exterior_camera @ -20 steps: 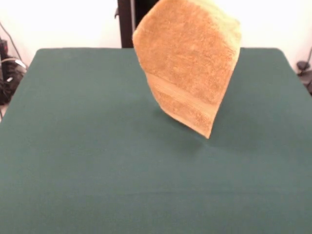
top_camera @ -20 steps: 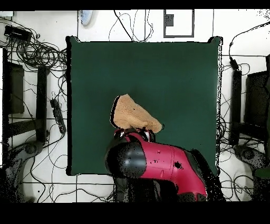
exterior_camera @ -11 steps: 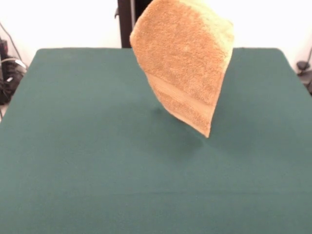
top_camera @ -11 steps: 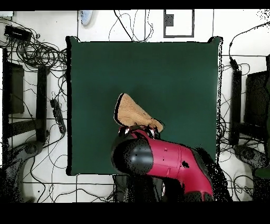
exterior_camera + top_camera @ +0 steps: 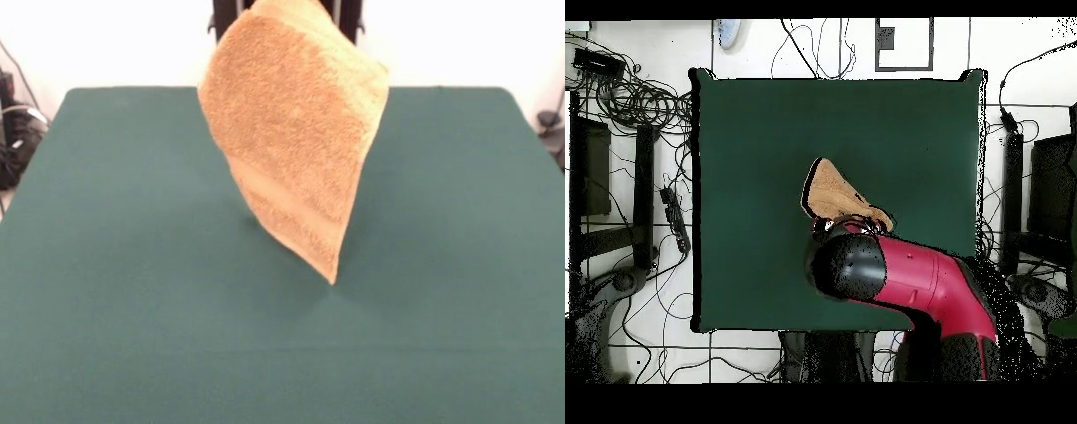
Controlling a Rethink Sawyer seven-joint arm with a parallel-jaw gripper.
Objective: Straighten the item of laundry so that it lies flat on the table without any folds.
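Note:
The item of laundry (image 5: 296,146), an orange-tan terry towel, hangs in the air over the table (image 5: 124,283). It dangles as a tilted diamond with a woven band across its lower part. Its lowest corner (image 5: 333,279) hovers just above the green top. Its upper end runs out of the top of the front view. From overhead the towel (image 5: 837,196) sticks out from under the red arm (image 5: 905,285) near the table's (image 5: 755,140) middle. The arm's wrist covers the gripper, which holds the towel's top end.
Cables and dark stands (image 5: 625,110) lie on the floor around the table in the overhead view. A black post (image 5: 226,18) rises behind the table's far edge. Bare green surface spreads on all sides of the hanging towel.
The arm has carried the towel toward the table's middle: left and lower in the front view, right and up in the overhead view. The lowest corner has stayed at about the same height above the table.

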